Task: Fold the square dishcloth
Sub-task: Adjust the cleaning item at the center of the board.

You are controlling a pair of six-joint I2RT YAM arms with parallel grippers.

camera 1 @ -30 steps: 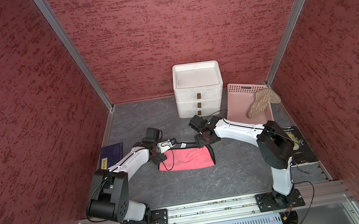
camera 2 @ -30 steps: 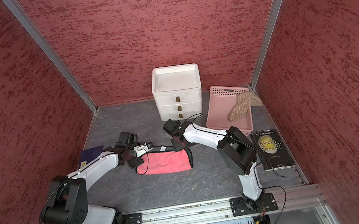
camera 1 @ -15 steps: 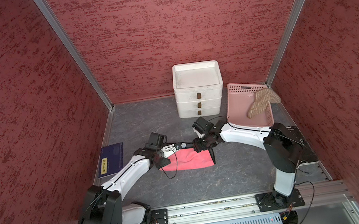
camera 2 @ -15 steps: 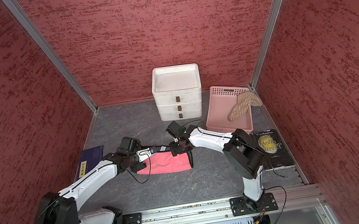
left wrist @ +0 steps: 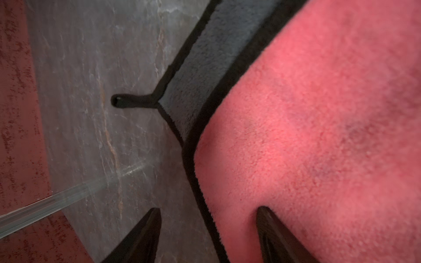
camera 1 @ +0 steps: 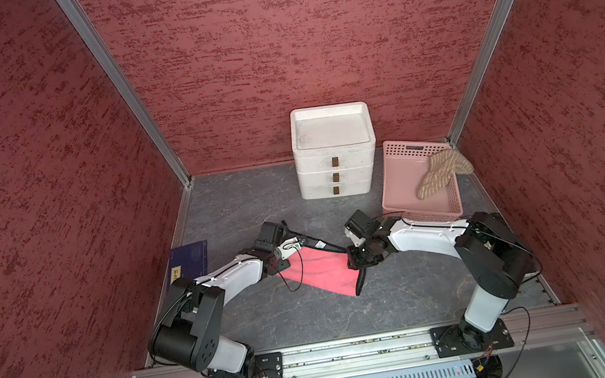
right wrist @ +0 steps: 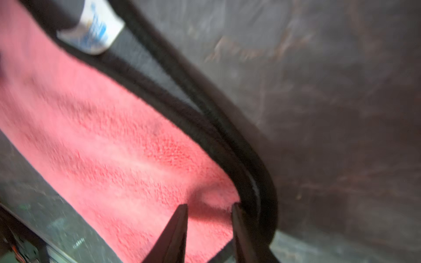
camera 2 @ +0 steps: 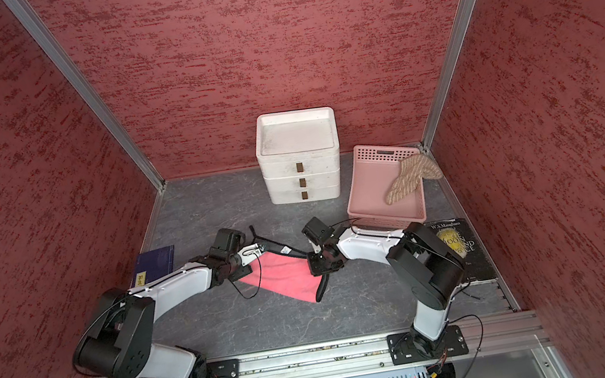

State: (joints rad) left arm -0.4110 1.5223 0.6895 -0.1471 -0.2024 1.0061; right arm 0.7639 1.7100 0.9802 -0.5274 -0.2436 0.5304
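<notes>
Square dishcloth, coral-pink on top with a black bound edge, lies on the grey stone-patterned table between the two arms. In both top views it slants from the left arm toward the right arm. It is doubled over: the left wrist view shows a strip of its grey underside reaching out beyond the pink layer, and a small black hanging loop at that corner rests on the table. The left gripper stands spread wide across the cloth's edge. One fingertip presses on the pink pile, the other is over bare table, and the black edging runs between them, so nothing is clamped. The right gripper is at the opposite end, its jaws closing over a raised ridge of pink cloth just inside the black-edged corner, not yet pinching it. That view is blurred. A white label sits on the black edge further along. In the top views the black edge runs from the right gripper along the table. A white three-drawer unit stands at the back wall. Just beside it on the right is a pink perforated basket with a beige knitted mitt draped over its rim. A dark blue book lies by the left wall, and a black paperback lies beside the right arm.
</notes>
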